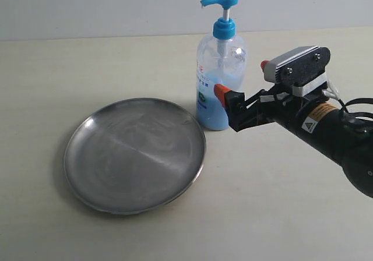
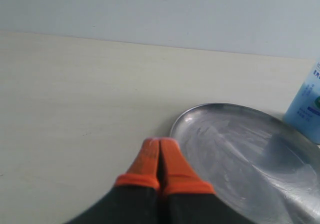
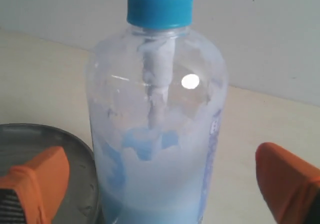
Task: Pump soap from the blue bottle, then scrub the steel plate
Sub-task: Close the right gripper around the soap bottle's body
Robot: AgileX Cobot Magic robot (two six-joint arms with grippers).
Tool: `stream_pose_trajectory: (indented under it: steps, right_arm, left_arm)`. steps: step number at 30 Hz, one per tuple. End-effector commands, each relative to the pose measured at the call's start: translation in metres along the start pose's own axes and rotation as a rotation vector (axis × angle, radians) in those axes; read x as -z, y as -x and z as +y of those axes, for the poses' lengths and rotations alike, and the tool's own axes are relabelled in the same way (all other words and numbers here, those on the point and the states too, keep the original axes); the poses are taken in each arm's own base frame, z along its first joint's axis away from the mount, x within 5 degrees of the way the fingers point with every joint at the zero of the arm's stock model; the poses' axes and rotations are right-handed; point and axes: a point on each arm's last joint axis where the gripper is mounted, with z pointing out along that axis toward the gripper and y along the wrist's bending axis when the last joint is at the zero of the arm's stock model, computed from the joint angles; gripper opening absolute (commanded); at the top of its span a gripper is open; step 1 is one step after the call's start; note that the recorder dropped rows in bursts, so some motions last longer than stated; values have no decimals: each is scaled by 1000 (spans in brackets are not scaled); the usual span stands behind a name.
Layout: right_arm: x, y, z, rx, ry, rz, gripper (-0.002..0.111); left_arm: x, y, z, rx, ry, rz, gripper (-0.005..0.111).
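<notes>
Surface: pale cream table (image 1: 280, 214) is filling the exterior view, with a plain grey wall (image 1: 87, 4) running behind it.
Blue bottle (image 1: 220, 63): is standing upright at upper centre, pump head raised, spout pointing left, just beside the plate's right rim.
Soap (image 1: 211, 110): is filling roughly the lower half of the bottle.
Steel plate (image 1: 135, 154): is lying flat at left of centre, showing faint whitish swirls.
Right gripper (image 1: 229, 108): is reaching in from the right, its orange-tipped fingers spread wide on either side of the bottle's lower body, gripping nothing.
Left gripper (image 2: 159, 156): is hovering high and back from the plate, fingers pressed together on nothing.
Risk: the tall, part-empty bottle is probably tipping easily. An off-centre squeeze or a pump press without a firm hold could topple it, or drop soap outside the rim.
</notes>
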Motion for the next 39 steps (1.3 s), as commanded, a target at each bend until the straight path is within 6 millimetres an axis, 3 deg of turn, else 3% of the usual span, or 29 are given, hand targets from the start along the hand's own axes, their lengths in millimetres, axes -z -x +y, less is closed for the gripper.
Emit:
stream_pose_trajectory:
  steps: [1,17,39]
  right_arm:
    - [-11,2,-2,-62,-6,60,105]
    - [-25,17,-2,-50,22,9,105]
    - [-67,-5,-5,-92,34,43,105]
  left_arm:
    - [0,0,0,-1,0,-10,0]
    - [0,0,0,-1,0,-10,0]
    - [0,0,0,-1,0,-10,0]
